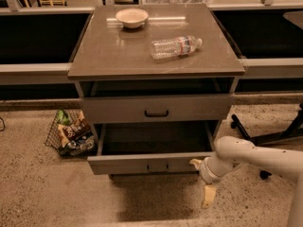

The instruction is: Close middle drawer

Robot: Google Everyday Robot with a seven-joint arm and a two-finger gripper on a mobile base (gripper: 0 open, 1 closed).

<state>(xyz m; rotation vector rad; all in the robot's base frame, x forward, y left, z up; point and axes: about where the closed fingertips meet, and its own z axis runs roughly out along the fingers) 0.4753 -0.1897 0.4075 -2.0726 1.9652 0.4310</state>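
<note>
The middle drawer [142, 164] is the lower, shallow grey one with a low front panel and a small dark loop handle [157, 167]. It stands pulled out and its tray looks empty. My gripper [202, 179] is at the right end of the drawer's front panel. Its fingers are spread, one fingertip [195, 163] against the panel's right end and the other pointing down toward the floor. It holds nothing. My white arm [255, 157] reaches in from the right.
Above is the taller-fronted drawer [156, 109] with a black handle. A bowl [132, 17] and a lying water bottle [175, 46] are on the cabinet top. A wire basket of snacks [71, 134] sits on the floor at left. Chair legs [270, 136] are at right.
</note>
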